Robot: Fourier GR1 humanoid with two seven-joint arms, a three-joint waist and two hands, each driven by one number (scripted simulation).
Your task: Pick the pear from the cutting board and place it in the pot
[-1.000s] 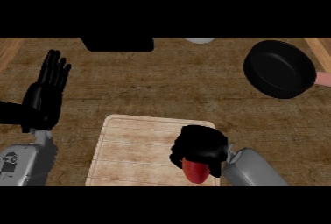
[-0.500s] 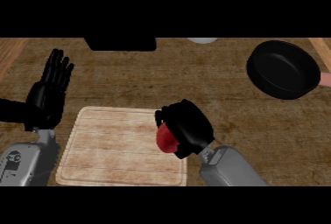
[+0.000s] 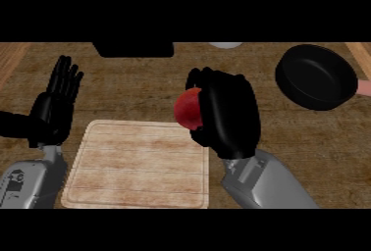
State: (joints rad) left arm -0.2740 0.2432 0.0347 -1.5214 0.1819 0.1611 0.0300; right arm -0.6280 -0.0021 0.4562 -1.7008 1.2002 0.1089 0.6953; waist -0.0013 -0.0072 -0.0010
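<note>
Pear (image 3: 188, 109): red, long axis upright, clasped in my right hand (image 3: 230, 115) above the cutting board (image 3: 138, 166)'s far right corner. Pot (image 3: 317, 76): well right of the board. Left hand (image 3: 54, 105): fingers straight, left of the board.

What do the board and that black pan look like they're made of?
The cutting board looks like pale wood with a matt finish: plank lines and grain streaks show. The pot looks like dark metal, perhaps cast iron, with a dull sheen on its rim; its look leaves this open.

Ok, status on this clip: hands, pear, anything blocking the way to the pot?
Right hand shut on pear, lifted above the cutting board. Left hand open, resting at left. Pot upper right; nothing between them.
</note>
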